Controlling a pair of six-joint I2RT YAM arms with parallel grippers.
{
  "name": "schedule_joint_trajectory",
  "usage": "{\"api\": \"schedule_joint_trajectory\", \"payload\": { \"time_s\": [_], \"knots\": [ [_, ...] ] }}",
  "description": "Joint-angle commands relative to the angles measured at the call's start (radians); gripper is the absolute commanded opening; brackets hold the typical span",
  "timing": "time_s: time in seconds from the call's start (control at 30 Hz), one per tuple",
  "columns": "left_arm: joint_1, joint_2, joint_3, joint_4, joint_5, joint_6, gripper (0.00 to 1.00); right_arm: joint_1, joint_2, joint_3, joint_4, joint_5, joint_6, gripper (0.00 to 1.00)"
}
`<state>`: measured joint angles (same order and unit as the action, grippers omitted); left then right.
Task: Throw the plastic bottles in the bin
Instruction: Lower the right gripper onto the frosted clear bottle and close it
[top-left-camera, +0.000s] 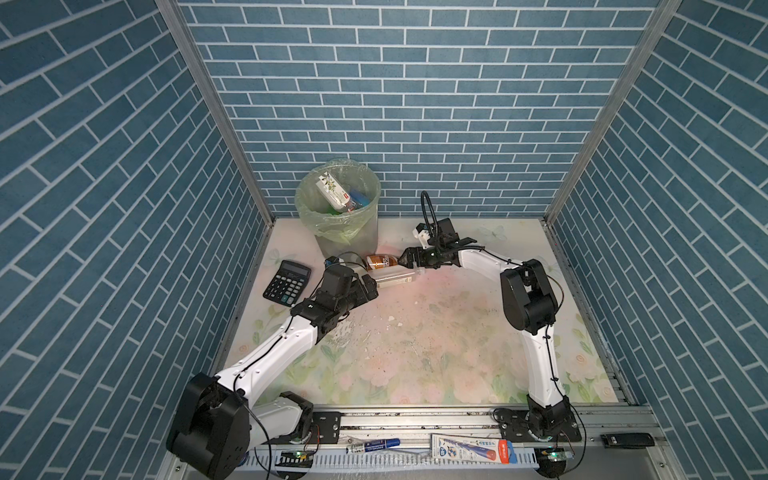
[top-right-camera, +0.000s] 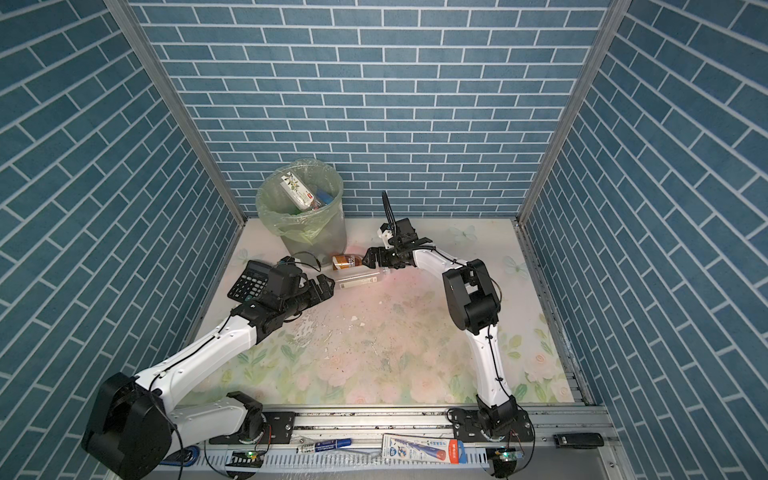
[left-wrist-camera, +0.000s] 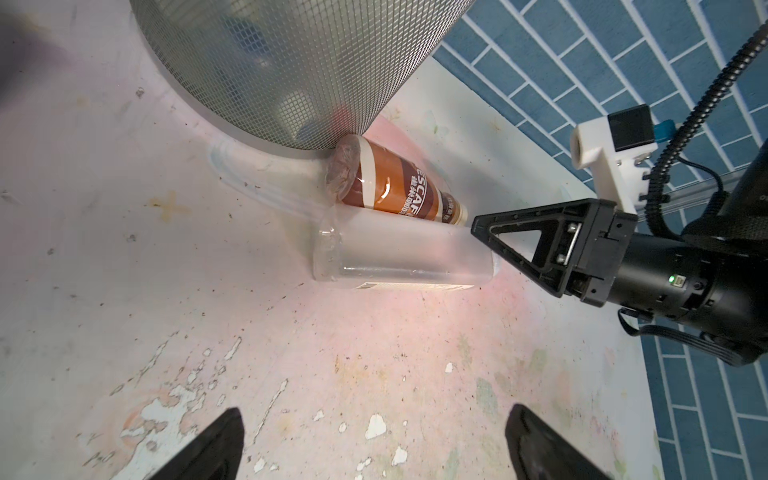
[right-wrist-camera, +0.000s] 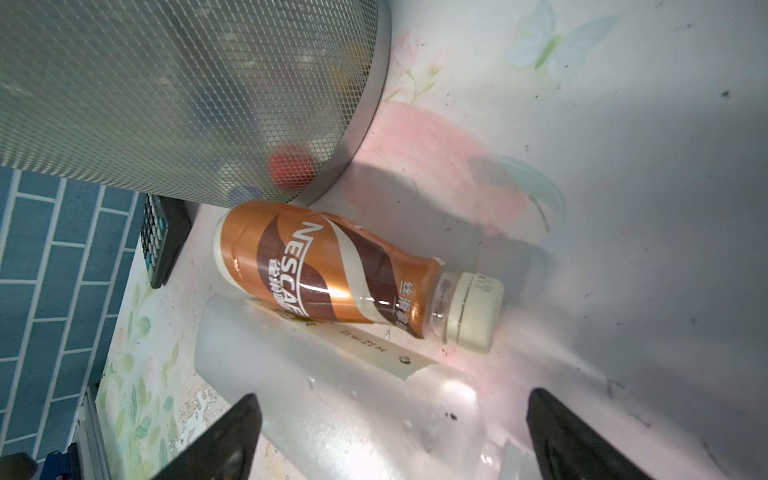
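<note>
Blue brick-pattern walls (top-left-camera: 415, 104) enclose a worn floral table (top-left-camera: 415, 345). In both top views a black calculator (top-left-camera: 287, 282) lies flat, left of centre. Just right of it the left gripper (top-left-camera: 371, 287) hovers low, jaws apart and empty, pointing at the base end of the clear bottle (top-left-camera: 395, 277). The left wrist view shows its fingers (left-wrist-camera: 224, 444) spread with only bare table between them.

The bin (top-left-camera: 353, 239) stands in the upper centre of the frame against the back wall, with binned items (top-left-camera: 334, 192) visible inside. Two bottles lie on their sides at its foot, touching each other. The brown bottle (top-left-camera: 380, 262) has its base at the bin wall, apparently touching. The clear bottle lies just below it in the frame.

To their right, the right gripper (top-left-camera: 405, 261) sits at their cap ends, jaws apart. The right wrist view shows the clear bottle's neck end lying between the spread fingers (right-wrist-camera: 237, 436); contact cannot be determined.
</note>
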<state>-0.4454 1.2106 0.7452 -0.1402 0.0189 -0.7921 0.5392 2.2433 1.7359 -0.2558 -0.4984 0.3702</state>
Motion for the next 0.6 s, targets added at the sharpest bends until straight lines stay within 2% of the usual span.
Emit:
{"api": "schedule_joint_trajectory", "payload": {
  "time_s": [0.0, 0.33, 0.57],
  "knots": [
    [0.002, 0.028, -0.006, 0.05, 0.021, -0.029, 0.99, 0.018, 0.001, 0.029, -0.02, -0.025, -0.01, 0.99],
    [0.04, 0.036, -0.022, 0.061, 0.029, -0.031, 0.99, 0.107, -0.165, -0.201, 0.069, 0.019, 0.048, 0.99],
    [0.063, 0.016, -0.044, 0.055, 0.033, -0.031, 0.99, 0.122, -0.284, -0.309, 0.079, 0.025, 0.012, 0.99]
  ]
}}
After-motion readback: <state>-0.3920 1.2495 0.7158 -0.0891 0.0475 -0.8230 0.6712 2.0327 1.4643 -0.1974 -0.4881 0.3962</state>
